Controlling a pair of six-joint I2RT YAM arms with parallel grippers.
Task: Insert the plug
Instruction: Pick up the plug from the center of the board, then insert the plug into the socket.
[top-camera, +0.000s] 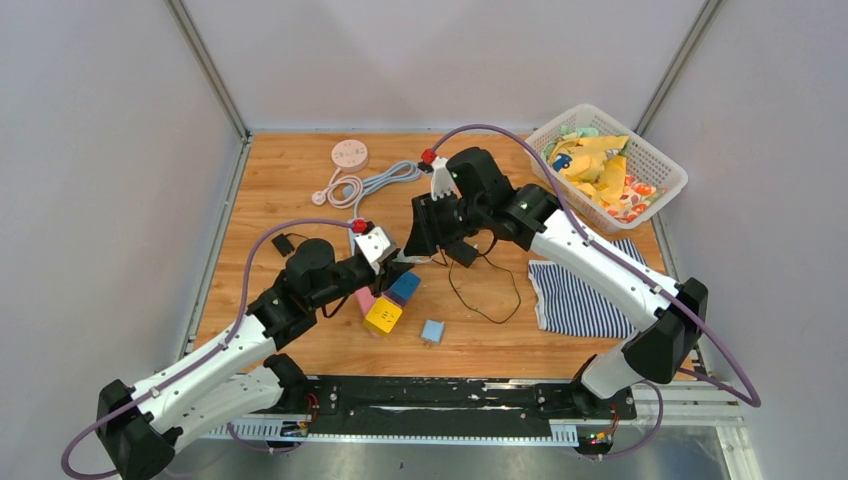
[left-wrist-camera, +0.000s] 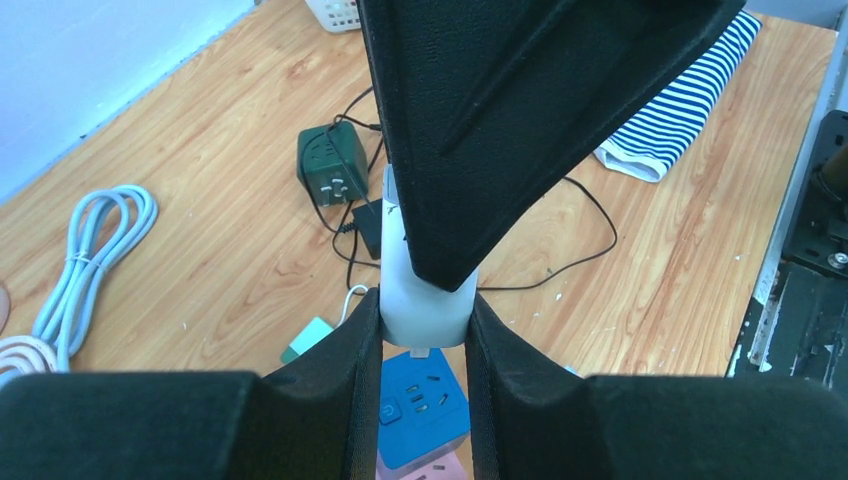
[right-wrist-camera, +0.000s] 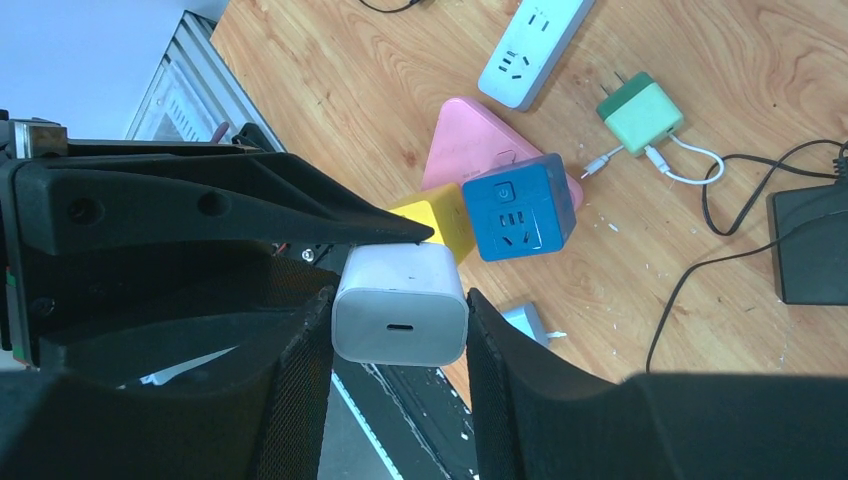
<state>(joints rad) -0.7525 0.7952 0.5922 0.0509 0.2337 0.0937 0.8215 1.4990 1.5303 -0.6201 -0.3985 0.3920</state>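
Top external: left arm (top-camera: 240, 340) and right arm (top-camera: 590, 250) meet over the wooden surface (top-camera: 290, 190), just above the blue socket cube (top-camera: 405, 287); the plug is hidden between them.

Left wrist: left jaws clamp the white plug (left-wrist-camera: 425, 295) by its sides, above the blue cube.

Right wrist: right jaws press both flanks of the same plug, its port facing the camera.

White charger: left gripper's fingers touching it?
Touching. Left wrist view: the white charger sits clamped between both fingers of the left gripper, no gap on either side.
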